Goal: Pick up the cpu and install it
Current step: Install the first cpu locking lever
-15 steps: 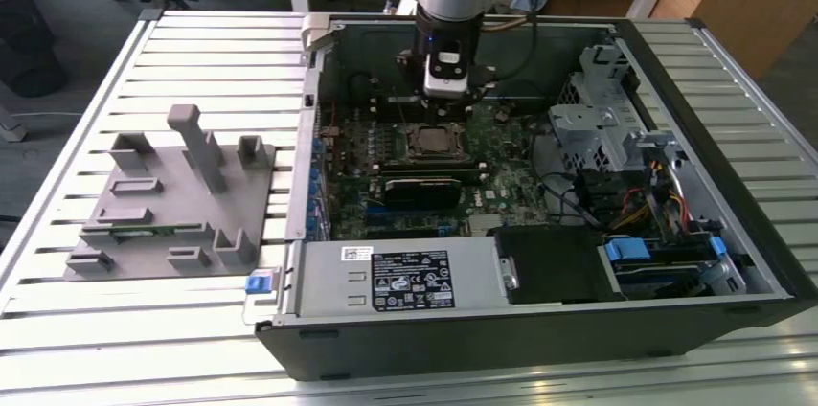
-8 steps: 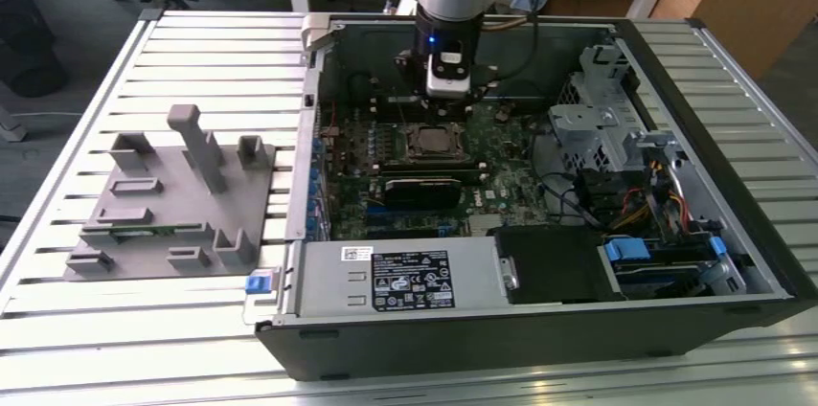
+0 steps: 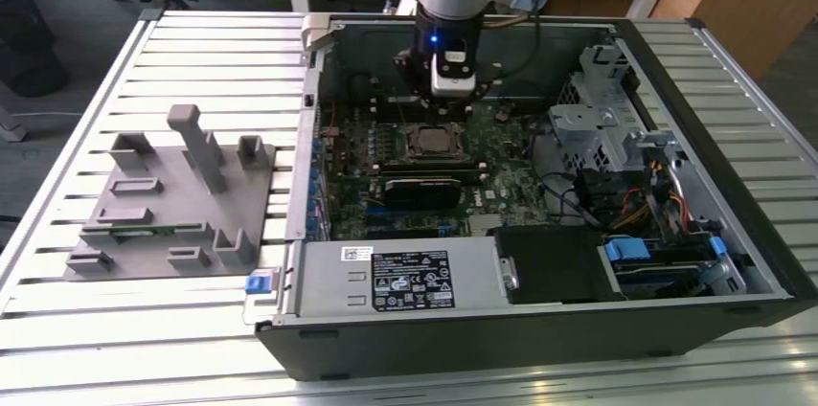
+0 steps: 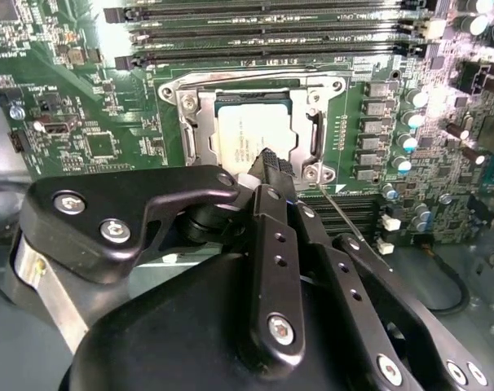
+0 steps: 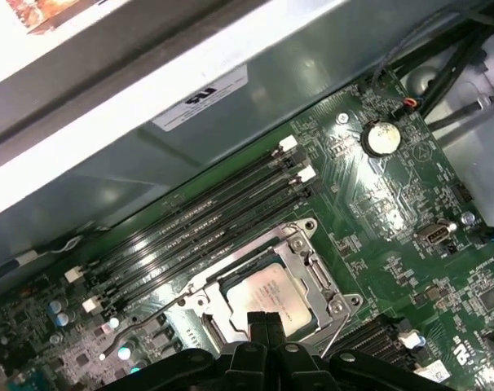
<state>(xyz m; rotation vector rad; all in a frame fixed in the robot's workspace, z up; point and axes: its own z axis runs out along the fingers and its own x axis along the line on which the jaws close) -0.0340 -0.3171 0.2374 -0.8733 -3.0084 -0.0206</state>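
The cpu (image 4: 245,134) lies flat in the metal-framed socket (image 4: 194,114) on the green motherboard (image 4: 92,81), its silvery top facing up; it shows in both wrist views (image 5: 273,295) and, smaller, in the exterior view (image 3: 432,141) near the middle of the open computer case (image 3: 715,262). The socket's frame stands open around the chip, and a thin wire lever (image 4: 341,216) runs out from one corner of the frame.

The end effector (image 4: 271,163) hangs just above the near edge of the cpu, its black fingertips (image 4: 267,159) drawn close together over the chip's border. The fingertips look pressed together with nothing between them, and whether they touch the chip's surface cannot be told. In the first wrist view the same tips (image 5: 263,322) sit at the edge of the cpu, with the black linkage spreading out behind them. In the exterior view the arm comes straight down into the case, and the end effector (image 3: 447,90) is just beyond the socket.

Beside the socket run long dark memory slots (image 5: 206,224), all parallel. A round coin battery (image 5: 381,137) sits farther off on the board.

Outside the case, toward the exterior view's left, a grey fixture plate (image 3: 172,205) with upright blocks rests on the slatted table (image 3: 77,329), well apart from the arm.
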